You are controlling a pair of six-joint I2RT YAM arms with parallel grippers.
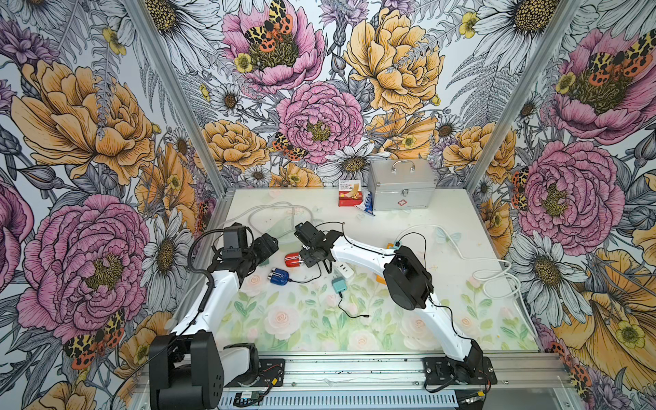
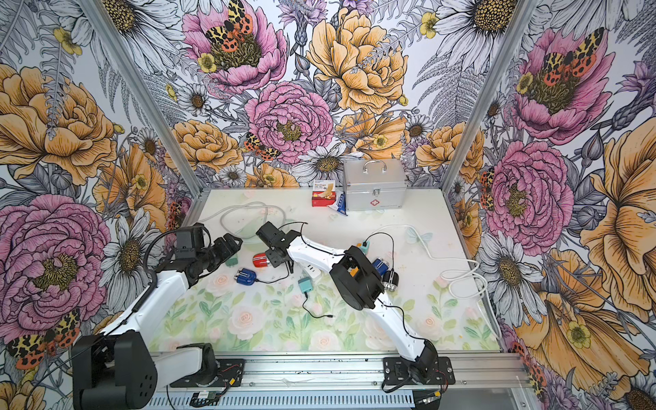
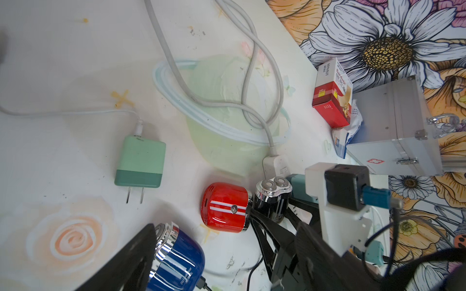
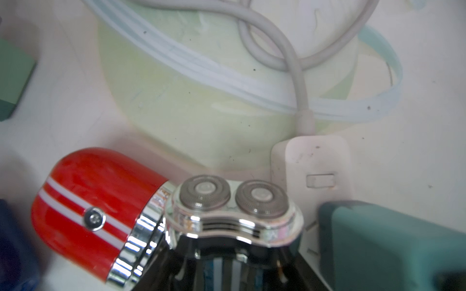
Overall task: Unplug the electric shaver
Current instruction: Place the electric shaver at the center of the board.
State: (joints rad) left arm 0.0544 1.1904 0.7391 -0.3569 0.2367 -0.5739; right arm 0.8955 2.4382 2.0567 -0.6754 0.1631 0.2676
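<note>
My right gripper (image 4: 233, 264) is shut on a black shaver (image 3: 273, 199) with two round silver heads, held just above the table beside the white power strip (image 4: 317, 171). A red shaver (image 1: 293, 259) lies against it. Nearer the front lies a blue shaver (image 1: 279, 277) with a black cable plugged into its end (image 3: 201, 282). My left gripper (image 2: 230, 250) hangs open over the blue shaver, one finger (image 3: 126, 264) beside its silver head, nothing gripped. Whether a cable is in the black shaver is hidden.
A green adapter (image 3: 140, 161) with a white cable lies left of the red shaver. A teal adapter (image 1: 339, 285) trails a loose black cable. A silver case (image 1: 403, 188) and a red box (image 1: 349, 197) stand at the back. White cable loops (image 1: 497, 273) lie at the right.
</note>
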